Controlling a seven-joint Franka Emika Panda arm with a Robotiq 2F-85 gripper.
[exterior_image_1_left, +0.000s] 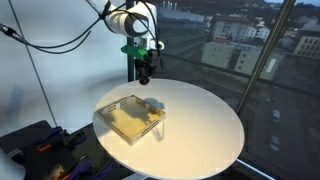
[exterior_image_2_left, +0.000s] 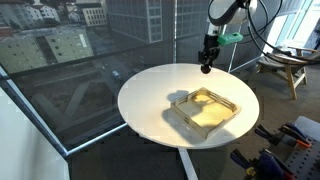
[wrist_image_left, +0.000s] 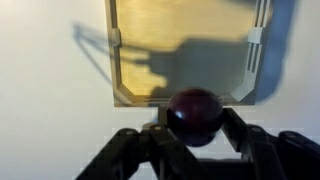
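- The claw (wrist_image_left: 193, 118) is partly closed on a dark round ball (wrist_image_left: 193, 108); in the wrist view the ball sits between the 2 fingers (wrist_image_left: 236, 128), gripped on its left and right sides
- In both exterior views the claw (exterior_image_1_left: 146, 72) (exterior_image_2_left: 206, 66) hangs above the round white table (exterior_image_1_left: 205, 135) (exterior_image_2_left: 150, 100), near its far edge, so the ball is in the air and touches nothing but the fingers
- The light wooden tray (wrist_image_left: 113, 60) lies straight ahead of the claw in the wrist view, its near wall just beyond the ball and running across the picture, parallel to the line between the fingers
- In an exterior view the tray (exterior_image_1_left: 160, 121) rests flat on the table, lower than the claw and toward the table's middle; claw and tray (exterior_image_2_left: 180, 108) are near but apart
- The tray looks close to square, so I cannot tell its long axis
- The claw's shadow (wrist_image_left: 185, 60) falls on the tray's yellowish floor
- Only 1 arm is in view
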